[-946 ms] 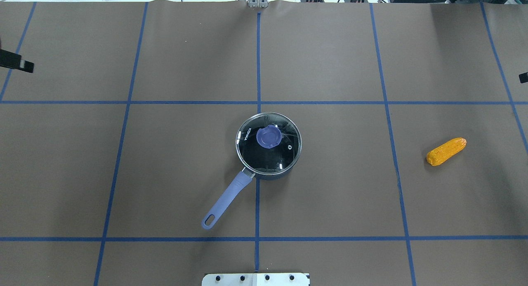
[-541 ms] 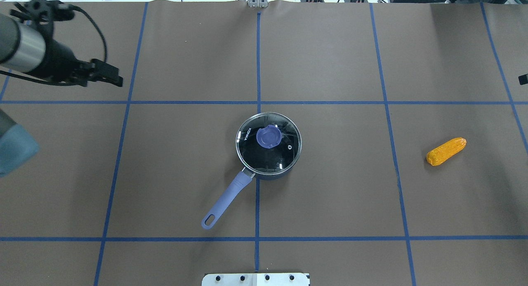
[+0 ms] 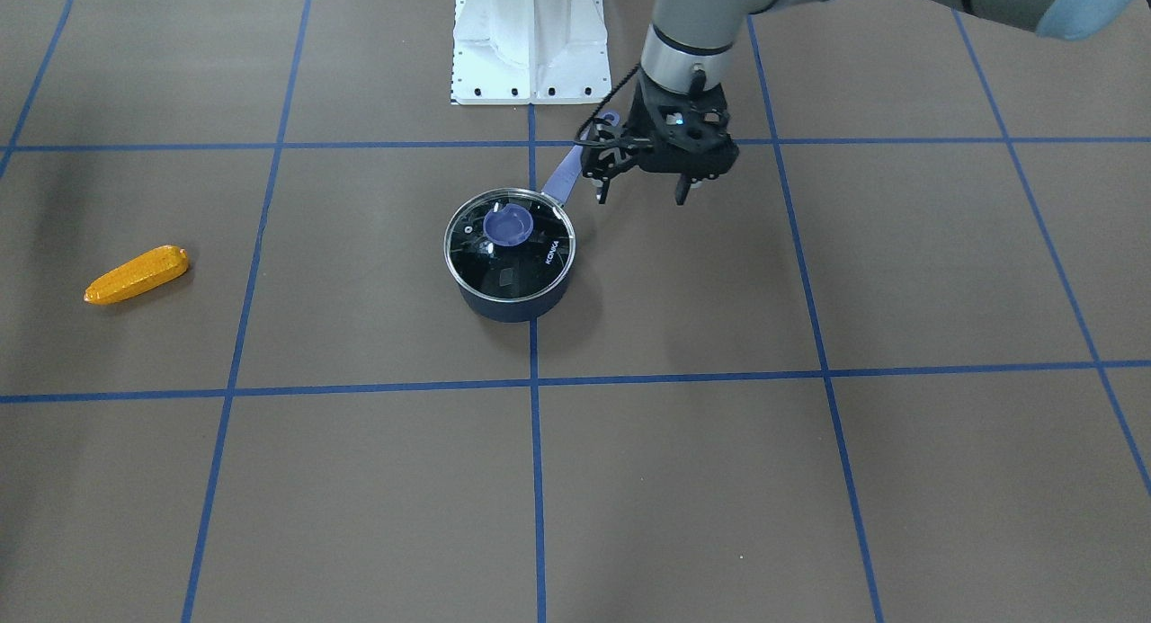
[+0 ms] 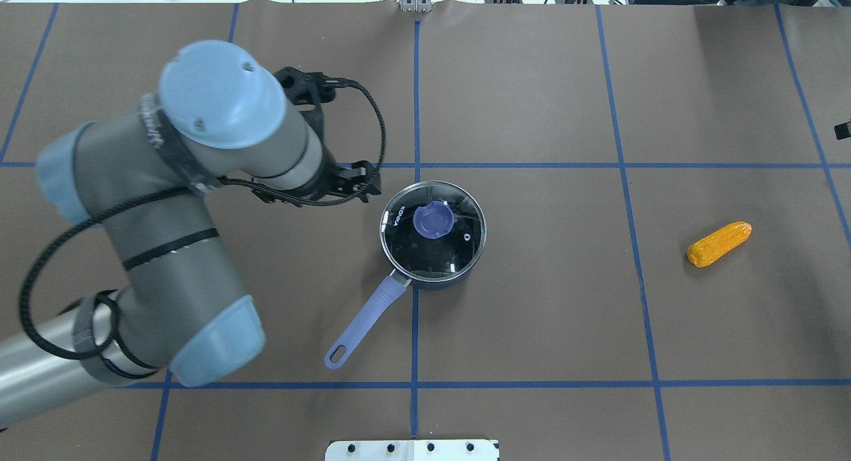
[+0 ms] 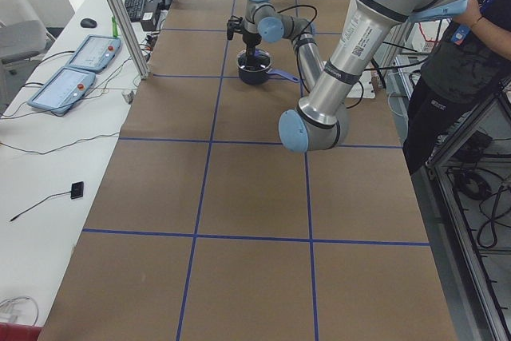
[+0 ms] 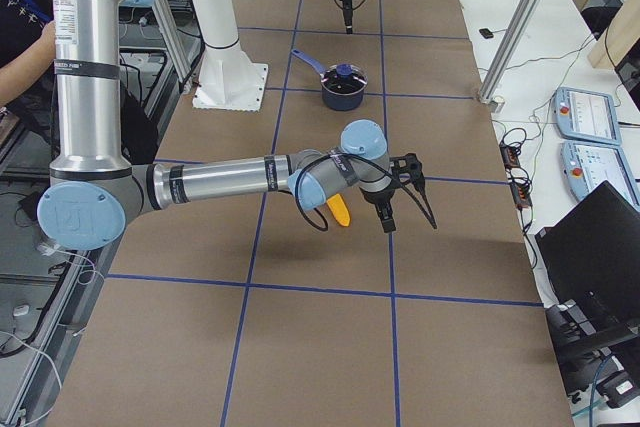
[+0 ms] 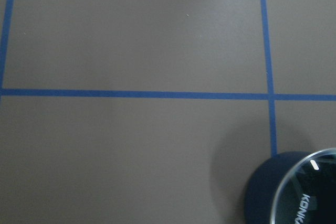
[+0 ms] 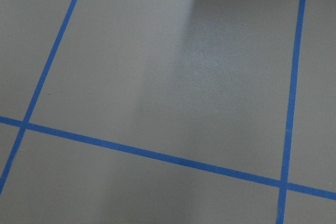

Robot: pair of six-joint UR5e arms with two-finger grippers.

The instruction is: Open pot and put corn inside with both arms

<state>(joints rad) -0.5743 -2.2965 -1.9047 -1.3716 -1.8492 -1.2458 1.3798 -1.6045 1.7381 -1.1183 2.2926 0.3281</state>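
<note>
- You see the corn (image 4: 719, 244) on the bench (image 4: 532, 314), well right of the pot (image 4: 432, 235), long axis diagonal, tip pointing away from it.
- Left hand (image 3: 640, 191) gapes empty beside the pot.
- Right hand (image 6: 388, 212): you cannot tell its opening.

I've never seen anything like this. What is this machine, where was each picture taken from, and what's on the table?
It is a robot with two jointed grey arms at a brown table marked with blue tape. One picture looks down from behind the robot, one faces it, two look along the table from its ends, and two come from small cameras on the wrists, showing mostly bare table. On the table are a dark pot, closed by a glass lid, and, well apart from it, a toy corn cob. The left end effector hangs open beside the pot, holding nothing. The right end effector is over the corn's side. I cannot tell whether it is open.
</note>
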